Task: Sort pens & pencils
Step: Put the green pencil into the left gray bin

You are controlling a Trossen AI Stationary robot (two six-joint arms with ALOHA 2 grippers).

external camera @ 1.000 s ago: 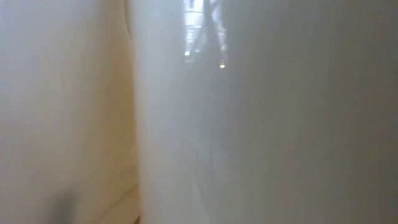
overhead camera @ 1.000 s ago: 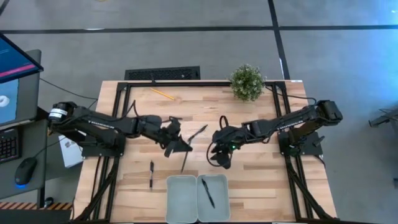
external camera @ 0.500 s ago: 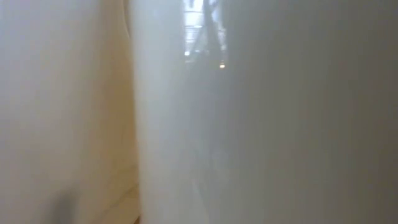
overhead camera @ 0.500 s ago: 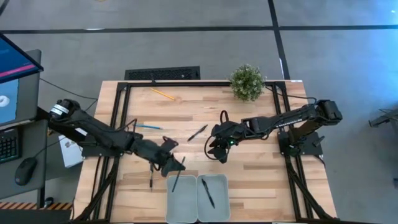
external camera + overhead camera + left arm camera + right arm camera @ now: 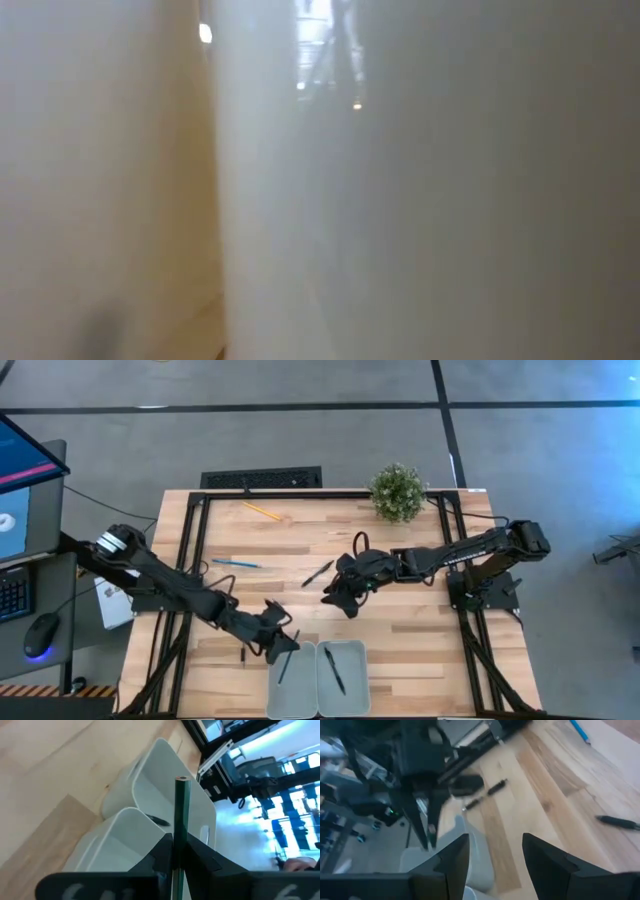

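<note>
Left gripper (image 5: 281, 647) moved down-frame over left bin (image 5: 290, 690), jaws clamped on dark green pencil (image 5: 181, 820), right gripper (image 5: 335, 596) shifted leftward, jaws apart, near loose pen (image 5: 318, 573), potted plant (image 5: 398, 492) upper centre.

we see two bins (image 5: 318, 680) side by side at table's (image 5: 430, 650) near edge, middle. one pen (image 5: 334, 671) lies in right bin. left gripper (image 5: 283, 647) sits over left bin's far rim, clamped on stick (image 5: 285, 662) that slants down into that bin. another pen (image 5: 242, 656) lies just left of bins. right gripper (image 5: 335, 597) hangs mid-table, fingers apart, just beside third pen (image 5: 318, 573). one pencil (image 5: 238, 563) lies left of centre, another (image 5: 261, 511) near far edge. plant (image 5: 398, 492) stands far right of centre.
</note>
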